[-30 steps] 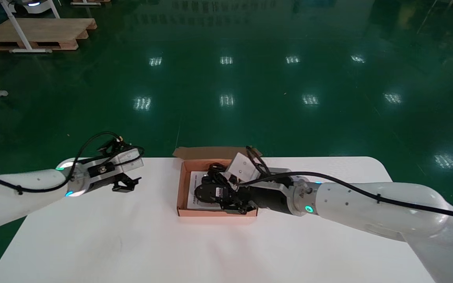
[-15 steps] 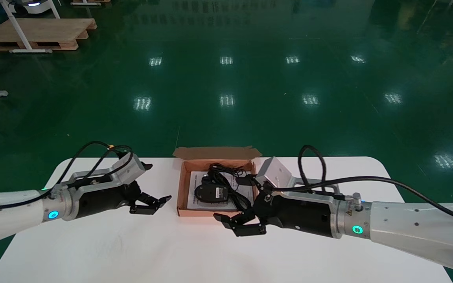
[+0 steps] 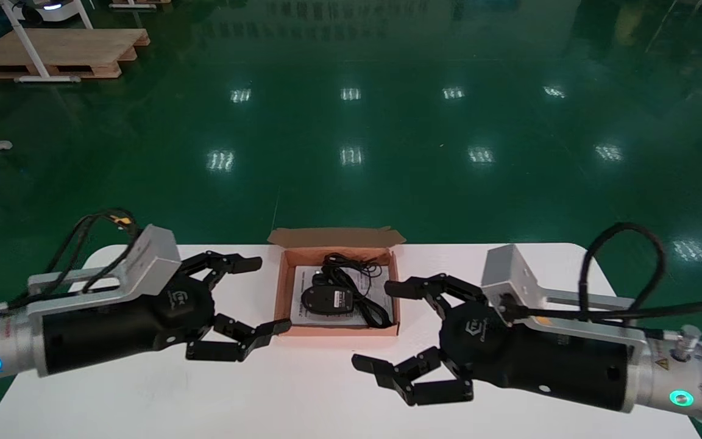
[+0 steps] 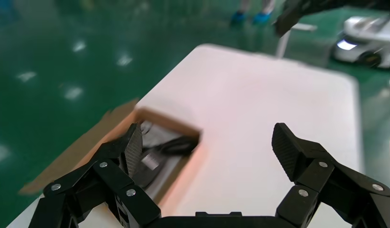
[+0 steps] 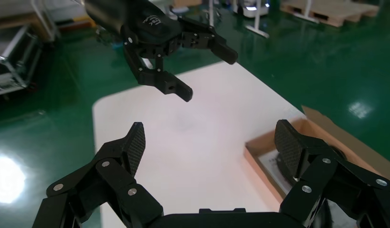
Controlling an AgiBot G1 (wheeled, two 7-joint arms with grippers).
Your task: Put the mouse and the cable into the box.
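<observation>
An open cardboard box (image 3: 283,292) sits at the table's far middle. Inside it lie a black mouse (image 3: 326,300) and a loose black cable (image 3: 358,275) on a white sheet. My left gripper (image 3: 265,296) hovers open just left of the box with nothing between its fingers. My right gripper (image 3: 376,325) hovers open at the box's near right corner, also empty. In the left wrist view the gripper (image 4: 207,147) frames the box (image 4: 150,116) and the cable (image 4: 179,145). The right wrist view has its gripper (image 5: 209,142) above bare table, with the box (image 5: 259,164) to one side.
The white table (image 3: 144,396) spreads around the box. The box's flap (image 3: 333,235) stands open at the far side. Green floor lies beyond, with a wooden pallet (image 3: 52,52) far off at the left. The left gripper (image 5: 207,76) shows opposite in the right wrist view.
My right gripper has come out of the box and drawn back, open and empty. My left gripper has swung in beside the box. Mouse and cable stay in the box.
</observation>
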